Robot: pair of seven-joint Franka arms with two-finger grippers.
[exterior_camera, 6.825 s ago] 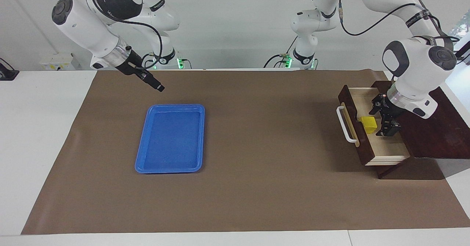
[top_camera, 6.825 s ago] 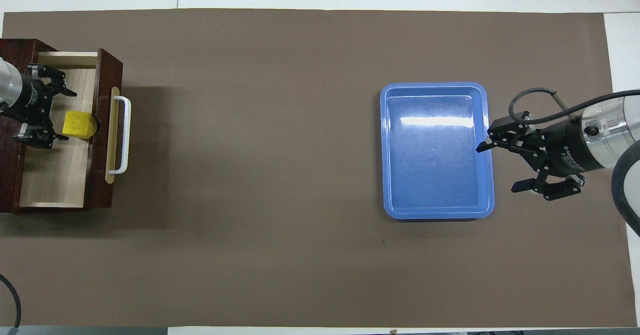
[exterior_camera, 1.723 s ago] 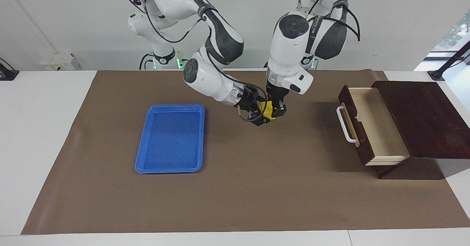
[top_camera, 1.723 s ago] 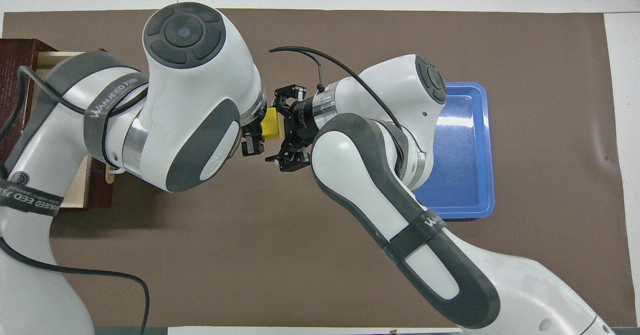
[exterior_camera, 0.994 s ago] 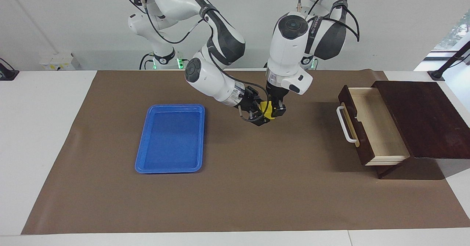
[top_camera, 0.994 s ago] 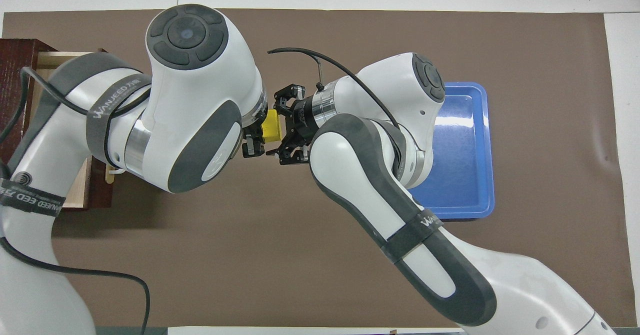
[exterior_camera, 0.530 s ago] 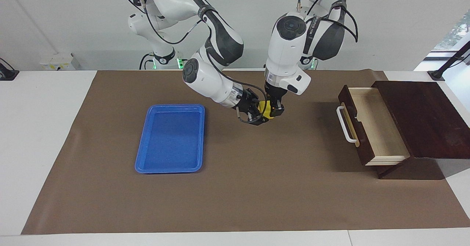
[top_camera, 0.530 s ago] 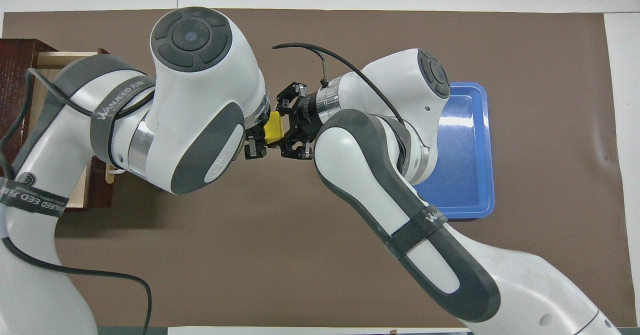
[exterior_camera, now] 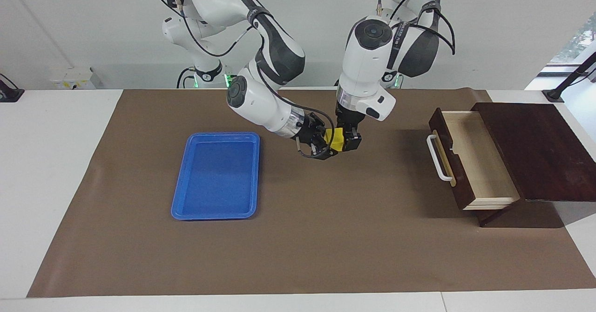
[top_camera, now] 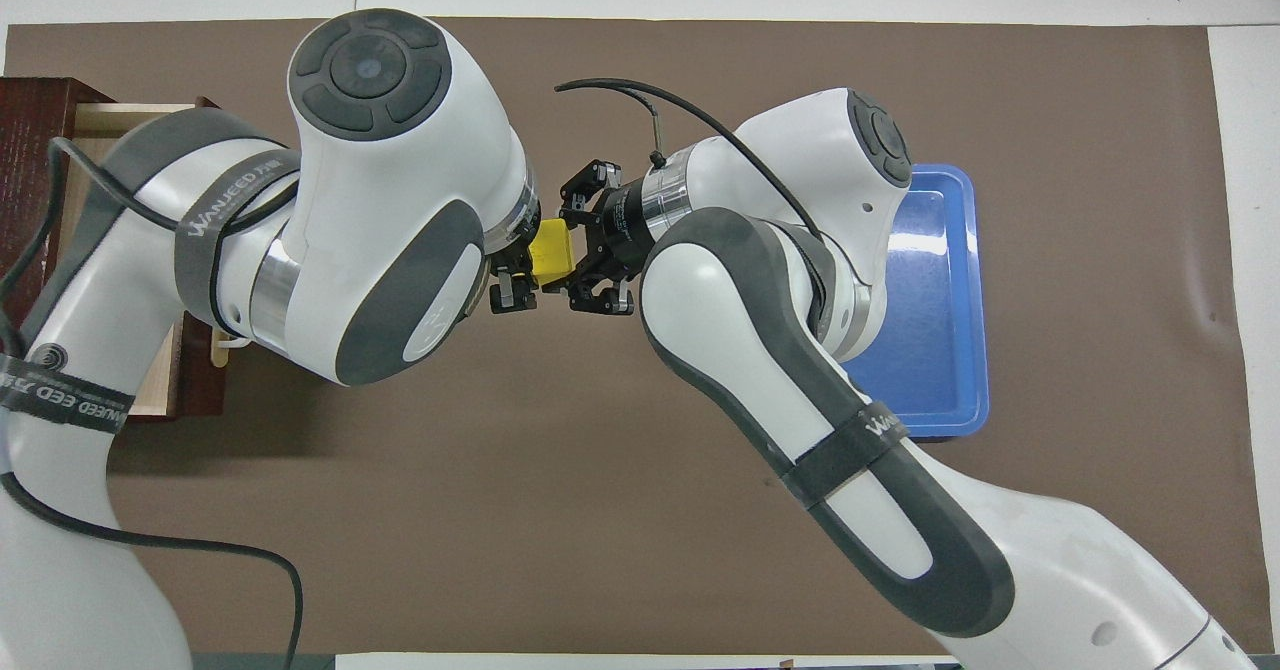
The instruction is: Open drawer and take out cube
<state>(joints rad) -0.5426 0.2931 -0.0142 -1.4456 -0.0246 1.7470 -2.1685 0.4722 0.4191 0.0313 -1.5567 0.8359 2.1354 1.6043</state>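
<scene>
Since the cube [exterior_camera: 334, 137] hangs over the mat's [exterior_camera: 298, 237] middle, this reads as a handover. In the facing view, the right gripper [exterior_camera: 326, 145] clamps it from 9 o'clock and the left gripper [exterior_camera: 349, 139] sits at its 3 o'clock, grip not discernible. The tray [exterior_camera: 179, 207] lies toward 8 o'clock, likely the drop point. The drawer [exterior_camera: 479, 158] stands open toward 3 o'clock.

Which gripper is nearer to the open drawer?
Left. The left gripper is beside the cube on the drawer's side; the right gripper grips the cube from the blue tray's side.
</scene>
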